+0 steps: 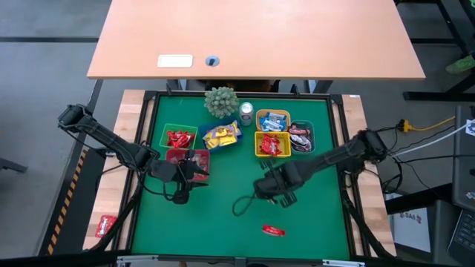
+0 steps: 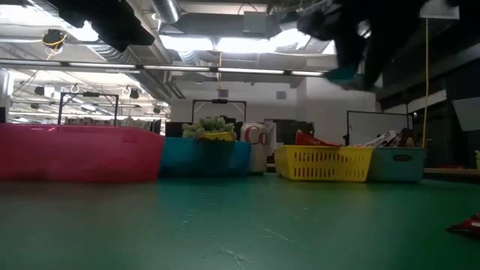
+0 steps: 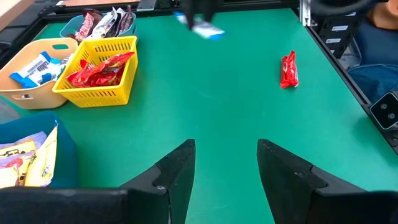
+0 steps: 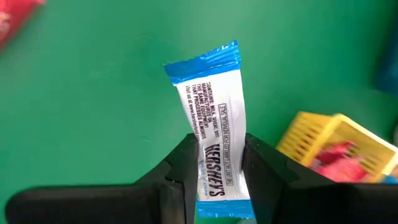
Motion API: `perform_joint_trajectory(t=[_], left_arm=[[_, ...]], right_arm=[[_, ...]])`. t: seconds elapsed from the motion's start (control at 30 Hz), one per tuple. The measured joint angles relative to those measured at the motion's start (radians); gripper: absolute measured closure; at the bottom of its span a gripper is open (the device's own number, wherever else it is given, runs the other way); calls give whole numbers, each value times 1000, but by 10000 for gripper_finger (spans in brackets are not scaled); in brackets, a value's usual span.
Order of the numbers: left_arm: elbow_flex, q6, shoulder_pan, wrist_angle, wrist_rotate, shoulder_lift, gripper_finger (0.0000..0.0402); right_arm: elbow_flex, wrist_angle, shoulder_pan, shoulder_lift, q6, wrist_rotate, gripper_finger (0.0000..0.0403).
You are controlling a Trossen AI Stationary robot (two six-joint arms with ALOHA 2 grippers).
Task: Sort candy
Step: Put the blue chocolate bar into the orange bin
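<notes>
Blue-and-white wrapped candy (image 4: 213,124) clamped between right gripper (image 4: 214,168) fingers above green mat (image 1: 223,215), yellow basket (image 4: 336,146) of red candies just beyond it, lone red candy (image 1: 273,231) nearby on mat, left gripper (image 3: 222,171) spread apart, empty, beside pink bin (image 1: 178,156).

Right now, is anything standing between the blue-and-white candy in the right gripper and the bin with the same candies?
The right gripper holds the blue-and-white candy above the mat. The tan bin with matching candies sits at the back, and the yellow bin of red candies stands directly in front of it. The held candy would probably have to pass over it.
</notes>
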Motion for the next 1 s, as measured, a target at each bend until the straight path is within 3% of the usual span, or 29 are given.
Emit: perform_joint_trajectory(t=[0.27, 0.67, 1.0], left_arm=[[0, 0, 0, 0, 0, 0, 241], [0, 0, 0, 0, 0, 0, 241], [0, 0, 0, 0, 0, 0, 241]], right_arm=[[0, -3, -205, 0, -102, 69, 299], [0, 61, -531, 0, -172, 67, 299], [0, 68, -680, 0, -172, 67, 299]])
